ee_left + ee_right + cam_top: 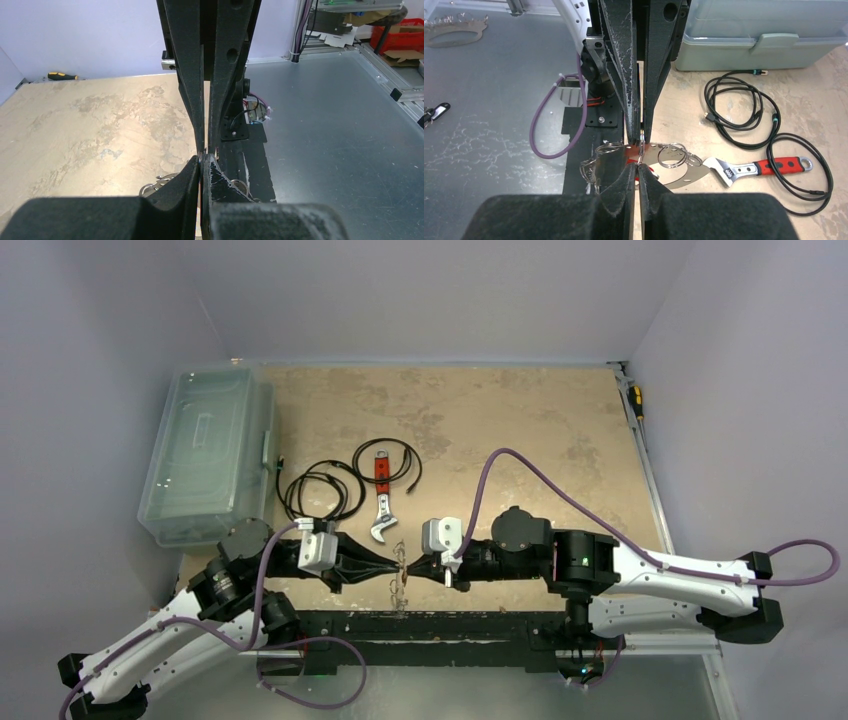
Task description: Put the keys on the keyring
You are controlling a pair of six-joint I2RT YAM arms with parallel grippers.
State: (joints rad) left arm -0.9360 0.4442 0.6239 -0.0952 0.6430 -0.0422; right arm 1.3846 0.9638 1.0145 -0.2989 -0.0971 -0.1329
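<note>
Left pincer (202, 159) and right pincer (639, 167) meet tip to tip at the counter's (500, 420) near edge.
Both are pressed together, but I cannot tell what thin thing either one pinches. The keys (596, 167) and the keyring (672, 156) bunch just beside the tips. With so fine a grip, a twist or pull apart could slip the wire and spill the bunch over the edge.

Reaching inward with left arm (225, 580) and right arm (580, 560), high above the counter's near edge. Meeting tip to tip, both pairs of jaws pressed closed.
</note>
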